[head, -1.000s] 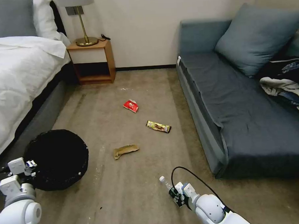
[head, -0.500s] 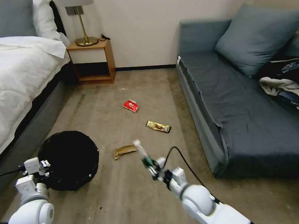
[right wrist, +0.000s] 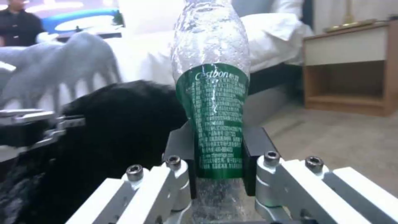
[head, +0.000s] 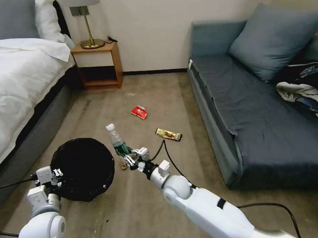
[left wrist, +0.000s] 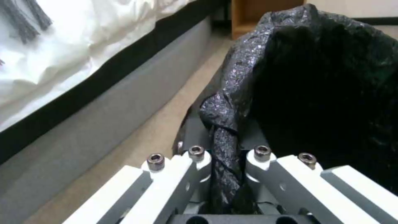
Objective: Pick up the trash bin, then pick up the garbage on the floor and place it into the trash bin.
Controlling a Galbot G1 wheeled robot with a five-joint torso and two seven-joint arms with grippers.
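The trash bin [head: 83, 168], lined with a crinkly black bag, hangs off the floor at the lower left; my left gripper [head: 53, 173] is shut on its near rim [left wrist: 224, 146]. My right gripper [head: 128, 158] is shut on a clear plastic bottle [head: 117, 141] with a green label [right wrist: 213, 118], held upright just right of the bin's rim. On the carpet lie a red snack packet [head: 139, 112] and a gold-yellow bar wrapper [head: 168, 134]. A scrap of brown paper [head: 123, 165] peeks out under the right gripper.
A bed [head: 20, 90] runs along the left, with a wooden nightstand [head: 98, 65] and lamp at the back wall. A blue-grey sofa [head: 260, 114] with clothes on it takes up the right. Open carpet lies between them.
My right arm has swung left and up with the bottle, from the lower middle to beside the bin. My left arm has carried the bin rightward toward it.
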